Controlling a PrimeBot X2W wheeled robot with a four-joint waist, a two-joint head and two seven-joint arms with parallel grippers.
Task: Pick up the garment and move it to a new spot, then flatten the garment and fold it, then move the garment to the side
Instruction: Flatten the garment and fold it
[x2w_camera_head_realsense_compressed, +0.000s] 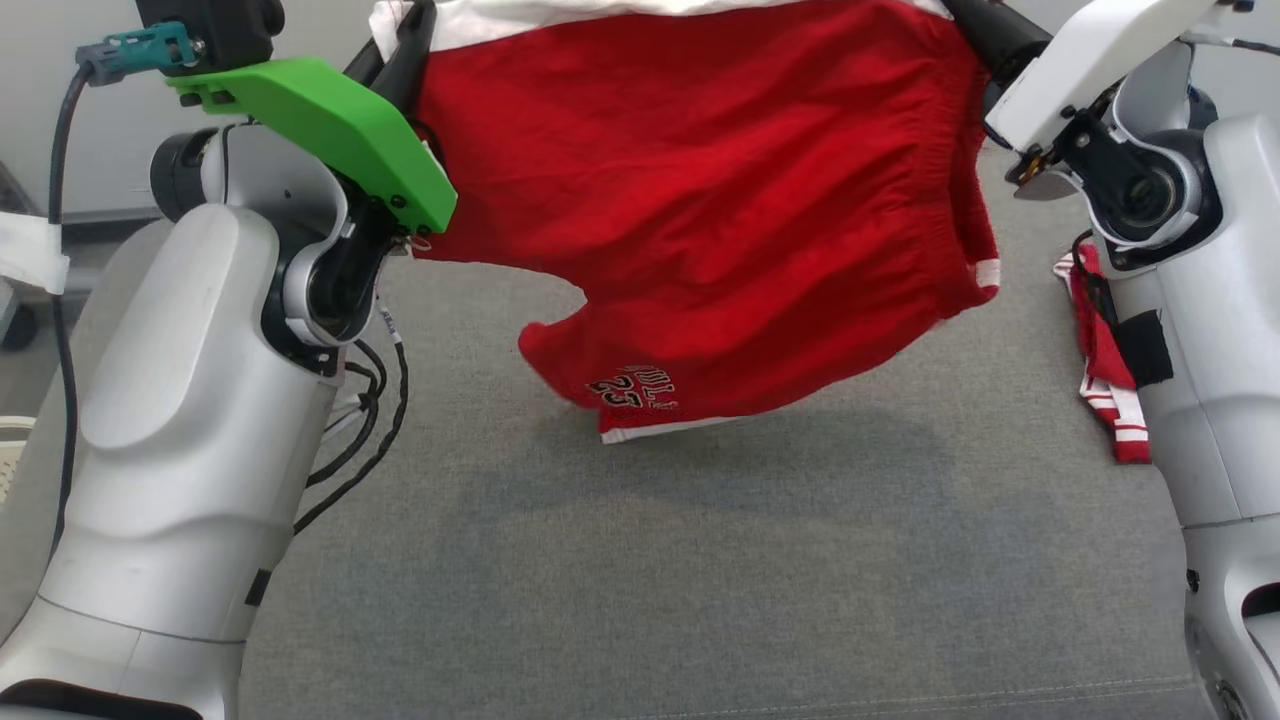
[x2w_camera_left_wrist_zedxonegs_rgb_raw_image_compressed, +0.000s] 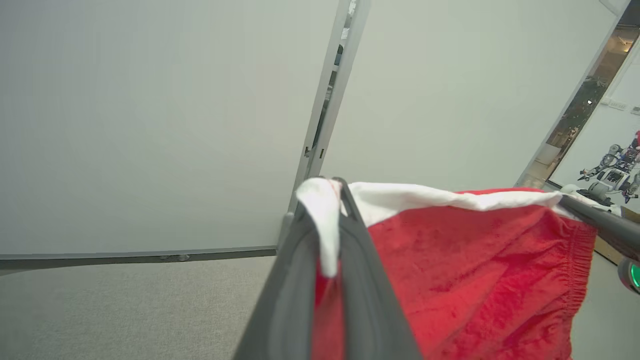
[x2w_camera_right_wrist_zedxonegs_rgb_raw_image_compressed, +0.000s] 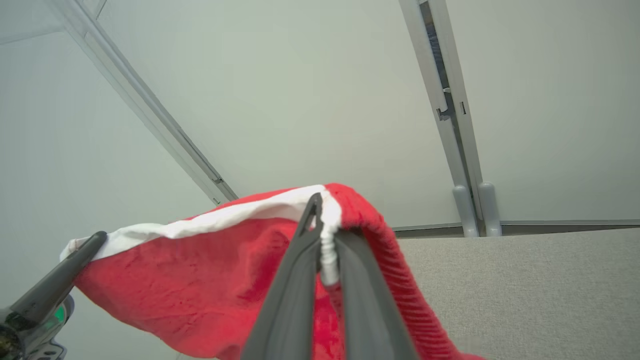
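The garment (x2w_camera_head_realsense_compressed: 700, 200) is a pair of red shorts with a white band and a "23" print near one leg hem. It hangs spread in the air above the grey fabric surface (x2w_camera_head_realsense_compressed: 700, 560). My left gripper (x2w_camera_head_realsense_compressed: 405, 40) is shut on its upper left corner; in the left wrist view, white trim is pinched between that gripper's (x2w_camera_left_wrist_zedxonegs_rgb_raw_image_compressed: 327, 200) fingers. At the opposite top corner, my right gripper (x2w_camera_head_realsense_compressed: 975, 25) is shut on the waistband. The right wrist view shows the cloth (x2w_camera_right_wrist_zedxonegs_rgb_raw_image_compressed: 200, 280) draping away from this gripper (x2w_camera_right_wrist_zedxonegs_rgb_raw_image_compressed: 325, 220) toward the other arm's finger (x2w_camera_right_wrist_zedxonegs_rgb_raw_image_compressed: 60, 275).
A second red and white garment (x2w_camera_head_realsense_compressed: 1110, 390) lies crumpled at the right, partly behind my right arm. Black cables (x2w_camera_head_realsense_compressed: 370, 420) hang beside my left arm. Pale wall panels (x2w_camera_left_wrist_zedxonegs_rgb_raw_image_compressed: 150, 125) rise behind the surface's far edge.
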